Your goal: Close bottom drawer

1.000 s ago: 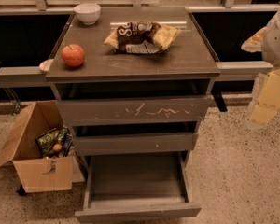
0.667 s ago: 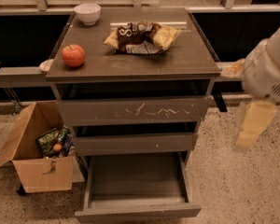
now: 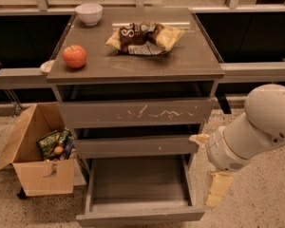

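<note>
The bottom drawer (image 3: 140, 216) of the grey-brown cabinet is pulled far out, and its inside shows bare. Its narrow plain front faces me at the bottom edge of the view. The middle drawer (image 3: 133, 146) and the scratched top drawer (image 3: 135, 112) each stand out a little. My gripper (image 3: 203, 171) hangs at the right side of the cabinet, level with the middle and bottom drawers, on a white arm (image 3: 256, 129). Its cream fingers (image 3: 217, 188) are spread apart and hold nothing. One finger is close to the middle drawer's right end, the other points down beside the bottom drawer's right wall.
On the cabinet top (image 3: 190, 61) lie a red apple (image 3: 74, 56), a white bowl (image 3: 89, 13) and snack bags (image 3: 145, 37). An open cardboard box (image 3: 40, 175) with snacks stands on the floor to the left. A dark counter runs behind.
My arm has swung down and left from the upper right, bringing the gripper down beside the lower drawers. The drawers have not moved.
</note>
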Available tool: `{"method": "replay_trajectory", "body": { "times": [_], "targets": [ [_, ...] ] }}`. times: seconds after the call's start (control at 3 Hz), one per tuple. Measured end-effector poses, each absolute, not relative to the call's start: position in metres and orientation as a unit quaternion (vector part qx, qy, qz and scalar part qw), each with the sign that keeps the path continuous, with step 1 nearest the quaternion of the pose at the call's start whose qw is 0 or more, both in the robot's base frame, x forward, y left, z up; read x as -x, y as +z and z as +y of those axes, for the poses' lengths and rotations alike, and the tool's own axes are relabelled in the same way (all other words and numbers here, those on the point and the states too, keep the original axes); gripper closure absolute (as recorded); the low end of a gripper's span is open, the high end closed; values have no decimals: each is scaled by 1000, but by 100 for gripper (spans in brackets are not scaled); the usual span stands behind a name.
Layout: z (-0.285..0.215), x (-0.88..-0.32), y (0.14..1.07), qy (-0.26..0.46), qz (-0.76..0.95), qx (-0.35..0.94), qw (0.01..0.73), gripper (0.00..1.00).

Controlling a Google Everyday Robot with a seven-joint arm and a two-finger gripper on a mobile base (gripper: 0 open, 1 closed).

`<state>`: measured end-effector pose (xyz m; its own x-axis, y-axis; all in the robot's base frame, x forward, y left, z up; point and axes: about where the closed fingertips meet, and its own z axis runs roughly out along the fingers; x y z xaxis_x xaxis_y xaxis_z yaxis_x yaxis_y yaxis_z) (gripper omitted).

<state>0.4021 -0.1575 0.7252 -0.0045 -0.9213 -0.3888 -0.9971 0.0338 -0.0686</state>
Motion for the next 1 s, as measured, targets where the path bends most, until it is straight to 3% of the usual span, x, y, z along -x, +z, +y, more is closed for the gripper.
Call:
{"method": "replay_trajectory", "body": {
  "times": [1.0],
  "targets": [
    [-138,-408,619,124,662,728,131,0]
  ]
}}
